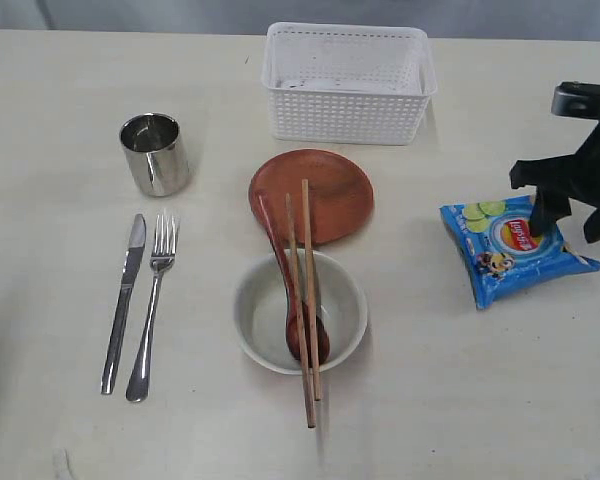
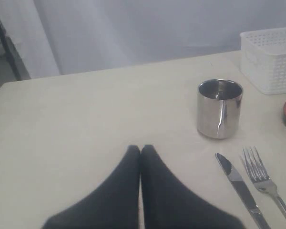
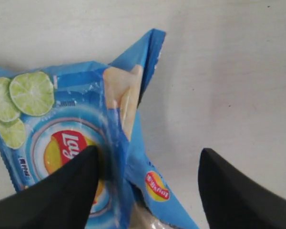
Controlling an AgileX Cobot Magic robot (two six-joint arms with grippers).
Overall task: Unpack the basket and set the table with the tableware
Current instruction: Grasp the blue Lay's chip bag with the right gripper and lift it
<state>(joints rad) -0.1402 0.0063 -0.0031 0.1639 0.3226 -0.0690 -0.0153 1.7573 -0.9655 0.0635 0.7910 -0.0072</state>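
Table (image 1: pixel 50 250): pale cream top with a faint grain, carrying everything named below.
Basket (image 1: pixel 347 85): white plastic with grid-hole sides, upright at the far edge of the table, just beyond the plate.
Plate (image 1: pixel 330 195): brown and round, flat on the table between basket and bowl; its near edge comes close to the bowl's rim.
Bowl (image 1: pixel 255 310): cream, upright, at the near middle of the table.
Wooden spoon (image 1: pixel 278 255): reddish-brown; its head lies inside the bowl and its handle leans out over the rim onto the plate's edge.
Chopsticks (image 1: pixel 311 300): a wooden pair laid across the bowl side by side, the far tips over the plate and the near tips past the bowl on the table.
Steel cup (image 1: pixel 154 153): upright on the left, well apart from the basket.
Knife (image 1: pixel 124 300): steel, flat on the table, nearer the viewer than the cup, its tip pointing toward the cup.
Fork (image 1: pixel 152 310): just beside the knife on the bowl's side, parallel to it, tines toward the cup.
Chip packet (image 1: pixel 510 250): blue with lime slices printed on it, lying on the right of the table.
Left gripper (image 2: pixel 139 150): fingers pressed together with nothing between them, over bare table – cup, knife and fork lie ahead of it.
Right gripper (image 1: pixel 568 225): fingers spread wide over the packet – one above its printed logo, the other above bare table; contact cannot be told.
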